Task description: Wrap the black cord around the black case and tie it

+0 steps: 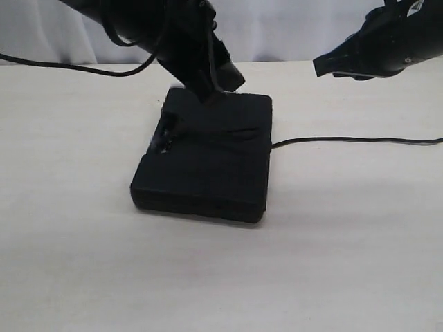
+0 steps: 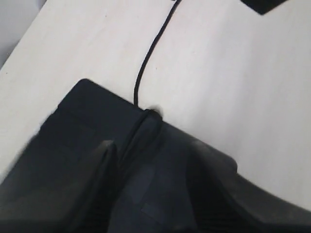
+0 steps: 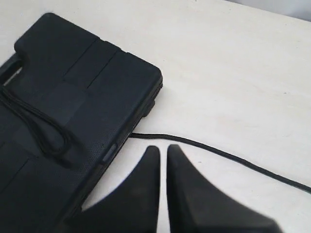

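Observation:
The black case (image 1: 208, 155) lies flat in the middle of the table. My left gripper (image 1: 211, 93) is high above it. In the left wrist view the gripper (image 2: 155, 145) is open, and its fingers (image 2: 99, 179) are high above the black cord (image 2: 146, 68) where it climbs over the case (image 2: 73, 126) edge. The cord (image 1: 346, 140) runs from the case's right side across the table to the right. A slack loop of cord (image 3: 43, 131) lies on the case lid (image 3: 82, 73). My right gripper (image 1: 332, 67) hovers off to the right, above the table. It (image 3: 163, 148) is shut on nothing, well above the cord (image 3: 228, 156).
One of the arm's own thin cables (image 1: 69, 67) trails over the table at the back left. The table's back edge meets a pale backdrop (image 1: 291, 28). The light tabletop (image 1: 221, 277) spreads out in front of the case.

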`<act>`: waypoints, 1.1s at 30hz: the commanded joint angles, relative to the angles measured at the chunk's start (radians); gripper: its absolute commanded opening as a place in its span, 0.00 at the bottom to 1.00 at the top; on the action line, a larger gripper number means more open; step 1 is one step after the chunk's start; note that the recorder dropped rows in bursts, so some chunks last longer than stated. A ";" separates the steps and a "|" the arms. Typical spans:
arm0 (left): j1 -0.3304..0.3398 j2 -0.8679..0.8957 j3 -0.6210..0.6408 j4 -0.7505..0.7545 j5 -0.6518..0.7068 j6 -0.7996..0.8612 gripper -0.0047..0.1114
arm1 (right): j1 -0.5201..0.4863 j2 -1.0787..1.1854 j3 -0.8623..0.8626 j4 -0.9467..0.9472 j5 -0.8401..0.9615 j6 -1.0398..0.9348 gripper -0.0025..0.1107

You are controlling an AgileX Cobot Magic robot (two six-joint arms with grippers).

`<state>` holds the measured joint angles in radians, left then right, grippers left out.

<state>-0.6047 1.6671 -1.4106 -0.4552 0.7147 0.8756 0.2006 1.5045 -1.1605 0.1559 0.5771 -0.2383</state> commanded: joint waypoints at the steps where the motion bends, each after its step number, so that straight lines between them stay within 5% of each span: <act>1: 0.002 0.001 0.002 0.102 0.075 -0.010 0.41 | -0.003 -0.002 -0.002 0.000 0.022 0.005 0.06; 6: 0.002 0.058 0.002 0.222 0.152 -0.002 0.41 | -0.043 0.008 -0.002 0.009 0.054 0.027 0.08; 10: 0.002 0.126 0.002 0.260 0.177 0.046 0.41 | -0.152 0.068 -0.002 0.025 0.093 0.079 0.20; 16: 0.000 0.261 0.002 0.215 0.174 0.373 0.41 | -0.270 0.199 -0.002 0.064 0.099 0.079 0.34; 21: 0.000 0.346 0.002 0.223 0.094 0.541 0.41 | -0.282 0.285 -0.022 0.064 0.057 0.067 0.35; 29: 0.000 0.400 0.002 0.227 -0.134 0.549 0.41 | -0.282 0.383 -0.189 0.064 0.167 0.067 0.35; 33: 0.000 0.400 0.002 0.221 -0.111 0.549 0.35 | -0.282 0.385 -0.189 0.068 0.172 0.067 0.35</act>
<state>-0.6047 2.0552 -1.4112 -0.2213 0.5832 1.4207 -0.0751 1.8884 -1.3420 0.2164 0.7383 -0.1669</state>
